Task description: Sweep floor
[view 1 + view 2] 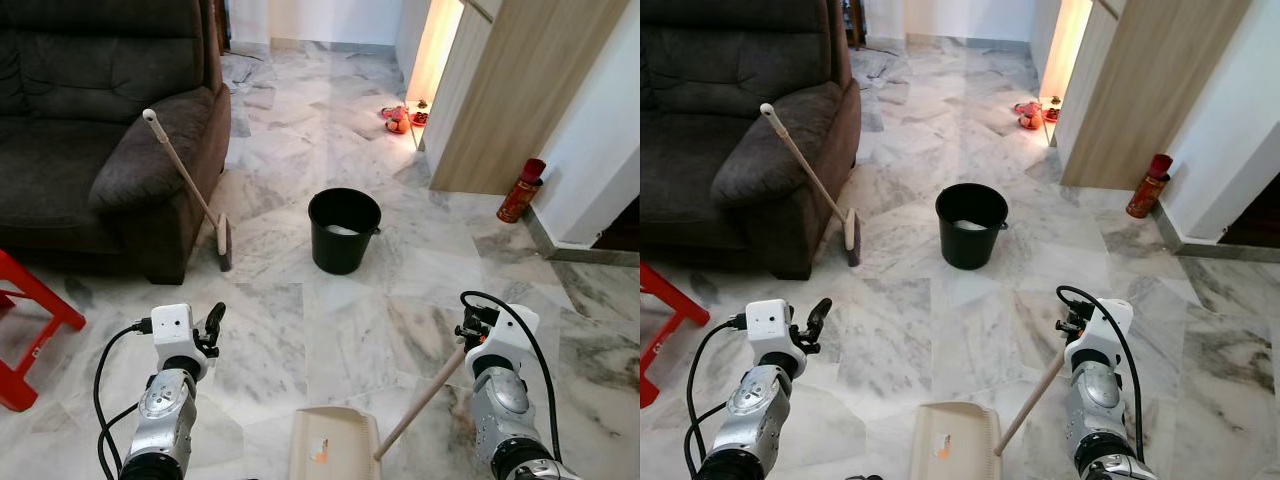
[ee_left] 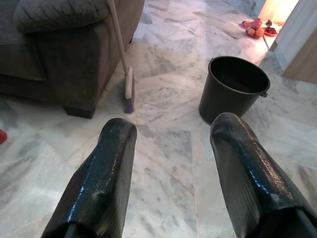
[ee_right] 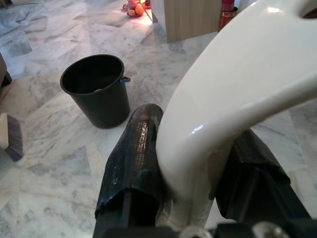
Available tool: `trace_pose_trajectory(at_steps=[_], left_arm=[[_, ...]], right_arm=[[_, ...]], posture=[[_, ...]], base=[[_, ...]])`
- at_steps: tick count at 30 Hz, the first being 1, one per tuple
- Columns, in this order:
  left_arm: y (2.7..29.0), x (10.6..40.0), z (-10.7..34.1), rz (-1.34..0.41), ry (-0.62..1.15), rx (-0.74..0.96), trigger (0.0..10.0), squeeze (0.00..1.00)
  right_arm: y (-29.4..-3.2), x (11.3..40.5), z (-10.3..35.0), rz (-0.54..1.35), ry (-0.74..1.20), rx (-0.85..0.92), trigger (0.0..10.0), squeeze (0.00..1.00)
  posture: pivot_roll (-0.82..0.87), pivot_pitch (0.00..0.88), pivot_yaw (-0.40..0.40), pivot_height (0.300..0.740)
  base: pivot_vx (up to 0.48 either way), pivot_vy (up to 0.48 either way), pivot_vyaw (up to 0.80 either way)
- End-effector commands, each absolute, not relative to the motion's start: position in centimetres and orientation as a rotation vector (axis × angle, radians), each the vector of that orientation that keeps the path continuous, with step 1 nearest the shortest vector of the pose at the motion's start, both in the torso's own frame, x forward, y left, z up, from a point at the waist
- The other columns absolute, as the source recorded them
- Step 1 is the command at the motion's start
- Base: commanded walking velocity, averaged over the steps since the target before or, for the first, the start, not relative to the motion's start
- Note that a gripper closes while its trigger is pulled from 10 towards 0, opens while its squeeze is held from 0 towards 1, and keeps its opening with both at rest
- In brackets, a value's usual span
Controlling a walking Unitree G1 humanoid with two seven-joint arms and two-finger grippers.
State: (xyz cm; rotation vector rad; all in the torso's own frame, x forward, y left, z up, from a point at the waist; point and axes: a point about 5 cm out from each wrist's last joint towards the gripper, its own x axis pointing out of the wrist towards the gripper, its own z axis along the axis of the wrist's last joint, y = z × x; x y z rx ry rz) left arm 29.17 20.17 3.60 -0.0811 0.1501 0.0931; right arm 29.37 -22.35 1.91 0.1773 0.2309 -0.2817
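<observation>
your spread, empty left end effector (image 1: 212, 322) is the nearer one to the broom (image 1: 190, 182), which leans ahead and slightly left against the sofa arm (image 1: 165, 150), handle slanting up-left from its floor-level head, while your right end effector (image 1: 468, 328) pinches the dustpan handle (image 1: 420, 401).

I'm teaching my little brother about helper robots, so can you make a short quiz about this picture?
1. True or false: the wooden-handled broom leans against the dark brown sofa.
2. What does the right gripper hold? A) the black plastic bucket B) the handle of the beige long-handled dustpan C) the red canister
3. Fill in: the left gripper is ____ and holds nothing.

Key
1. True. Its head rests on the marble floor by the sofa's arm.
2. B. The black fingers are closed around the pale handle.
3. Open.
</observation>
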Motion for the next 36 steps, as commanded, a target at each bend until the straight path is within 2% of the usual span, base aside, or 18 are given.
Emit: trace_pose_trajectory(at_steps=[1,10,16,36], left_arm=[[20.34,29.13,3.50,0.103,0.150,-0.085,10.0,0.00],[20.49,29.05,3.54,0.120,0.145,-0.077,10.0,0.00],[20.61,29.05,3.60,0.127,0.141,-0.080,10.0,0.00],[20.38,29.29,3.82,0.120,0.130,-0.085,10.0,0.00]], right_arm=[[-22.49,29.73,2.35,-0.286,0.215,0.187,10.0,0.00],[-22.23,29.67,2.21,-0.263,0.224,0.164,10.0,0.00],[-21.92,29.67,2.14,-0.243,0.227,0.150,10.0,0.00],[-21.81,29.84,2.15,-0.245,0.237,0.171,10.0,0.00]], posture=[[0.04,0.034,-0.083,0.740],[0.04,0.034,-0.083,0.740],[0.05,0.036,-0.082,0.740],[0.05,0.018,-0.081,0.740]], base=[[0.000,0.000,0.00],[0.222,0.000,0.00],[0.445,0.000,0.78],[0.479,0.000,0.00]])
